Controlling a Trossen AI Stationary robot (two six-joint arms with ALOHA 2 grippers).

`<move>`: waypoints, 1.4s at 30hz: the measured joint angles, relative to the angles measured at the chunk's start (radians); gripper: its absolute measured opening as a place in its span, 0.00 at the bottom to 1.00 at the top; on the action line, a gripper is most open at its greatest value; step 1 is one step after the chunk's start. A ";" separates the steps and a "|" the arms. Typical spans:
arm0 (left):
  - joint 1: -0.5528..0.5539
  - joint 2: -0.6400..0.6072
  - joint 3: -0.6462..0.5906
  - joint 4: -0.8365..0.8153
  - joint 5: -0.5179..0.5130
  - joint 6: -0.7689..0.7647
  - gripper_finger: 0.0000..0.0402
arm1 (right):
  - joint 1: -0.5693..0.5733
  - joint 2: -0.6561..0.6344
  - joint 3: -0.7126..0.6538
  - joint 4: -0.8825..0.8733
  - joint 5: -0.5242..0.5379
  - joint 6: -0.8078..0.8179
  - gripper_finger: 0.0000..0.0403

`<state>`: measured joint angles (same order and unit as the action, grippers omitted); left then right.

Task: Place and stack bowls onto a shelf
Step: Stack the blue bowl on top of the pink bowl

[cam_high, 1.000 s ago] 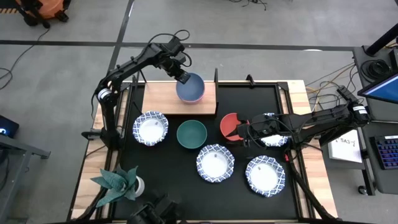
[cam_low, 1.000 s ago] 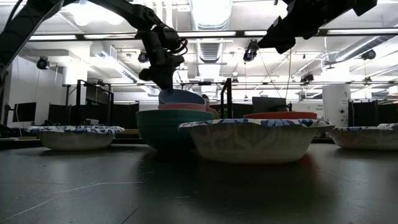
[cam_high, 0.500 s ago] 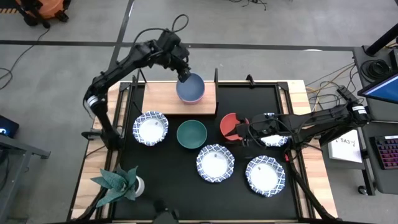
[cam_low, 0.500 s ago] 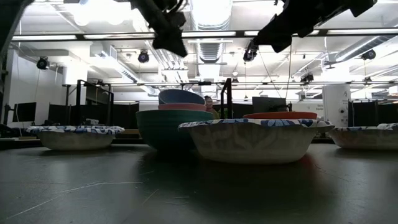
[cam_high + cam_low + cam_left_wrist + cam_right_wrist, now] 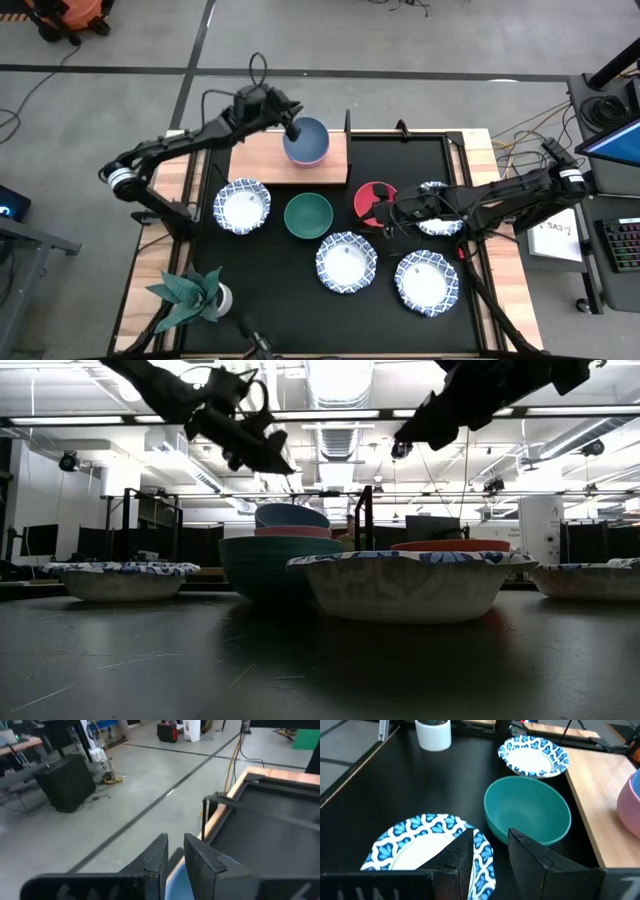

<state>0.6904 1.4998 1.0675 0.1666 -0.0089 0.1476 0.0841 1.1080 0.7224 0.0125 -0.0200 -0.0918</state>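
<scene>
From overhead I've got the blue bowl [image 5: 306,140] nested in the pink bowl [image 5: 318,158], and only a sliver of pink rim peeks out under it. That stack sits toward the 3 o'clock end of the wooden shelf [image 5: 255,160], right near its edge, with bare board open toward 9 o'clock.

The left end effector [image 5: 293,131] is at the blue bowl's 9 o'clock rim, and the low view shows it lifted clear above the stack. Its fingers [image 5: 159,861] are nearly together with just a thin slot between them, holding nothing. The wrist cam catches only a corner of blue below them.

The right end effector [image 5: 385,212] hovers over the red bowl [image 5: 370,199] and covers its 3 o'clock side, so I can't see that rim. Fingers [image 5: 461,851] are parted a bit, nothing in them. The right arm also hides most of one patterned bowl [image 5: 437,222] just at 3 o'clock of the red one.

The other bowls lie on the black mat [image 5: 270,270]: green bowl [image 5: 308,216] at centre, patterned bowl [image 5: 243,205] at its 9 o'clock, another patterned bowl [image 5: 346,261] at 5 o'clock, and a fourth patterned bowl [image 5: 427,281] further toward 4 o'clock. Gaps between them are tight. The potted plant [image 5: 190,292] sits at the desk's 7 o'clock corner, with open mat between it and the bowls.
</scene>
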 joint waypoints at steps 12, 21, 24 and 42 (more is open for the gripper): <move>0.006 0.097 0.005 -0.101 -0.116 -0.062 0.10 | -0.004 0.006 0.000 0.016 0.005 -0.005 0.28; 0.006 0.116 0.074 -0.252 -0.121 -0.096 0.10 | -0.005 0.007 0.000 0.020 0.005 -0.011 0.28; 0.007 0.113 0.103 -0.281 -0.094 -0.118 0.10 | -0.004 0.007 0.000 0.021 0.004 -0.013 0.28; -0.370 -0.383 -0.046 -0.365 -0.058 -0.194 0.10 | -0.235 0.115 0.222 0.171 0.271 -0.059 0.03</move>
<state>0.3204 1.1172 1.0211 -0.1988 -0.0670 -0.0462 -0.1508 1.2225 0.9441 0.1832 0.2506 -0.1506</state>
